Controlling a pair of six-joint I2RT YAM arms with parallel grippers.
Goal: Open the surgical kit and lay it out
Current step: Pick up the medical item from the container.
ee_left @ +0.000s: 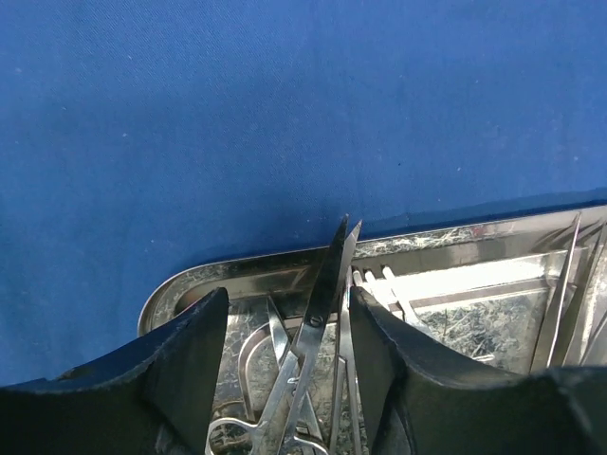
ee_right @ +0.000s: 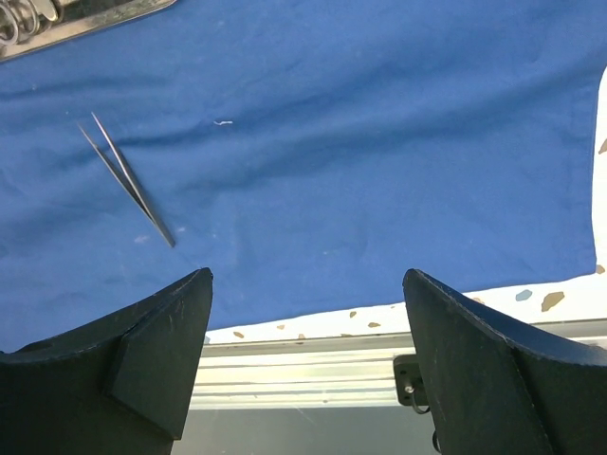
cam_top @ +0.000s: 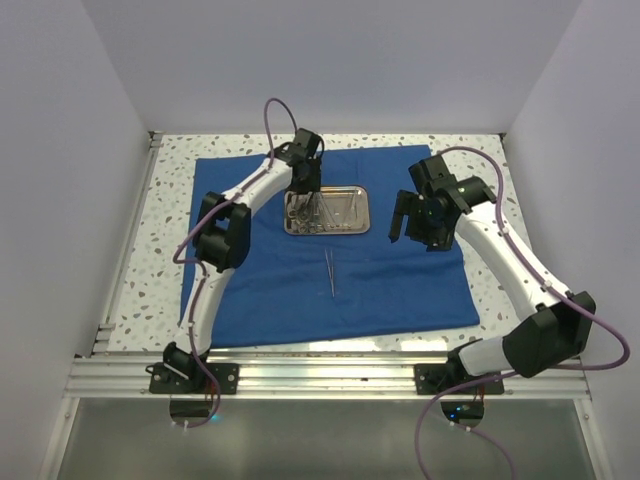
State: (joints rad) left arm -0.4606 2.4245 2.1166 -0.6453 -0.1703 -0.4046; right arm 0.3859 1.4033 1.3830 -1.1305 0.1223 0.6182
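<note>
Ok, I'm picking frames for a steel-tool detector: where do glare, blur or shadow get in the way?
Top view: even light, but the tools inside the shiny tray merge into its glare; the tweezers read clearly on the cloth. Left wrist view: bright reflections streak the tray floor, yet the scissors are sharp. Right wrist view: no glare, tweezers crisp.

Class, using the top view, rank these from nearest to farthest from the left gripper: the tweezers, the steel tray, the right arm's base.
1. The steel tray: directly under the left gripper, towards the far side of the blue cloth.
2. The tweezers: mid-cloth, nearer the arms' bases than the tray.
3. The right arm's base: at the near right, beyond the cloth's edge.
</note>
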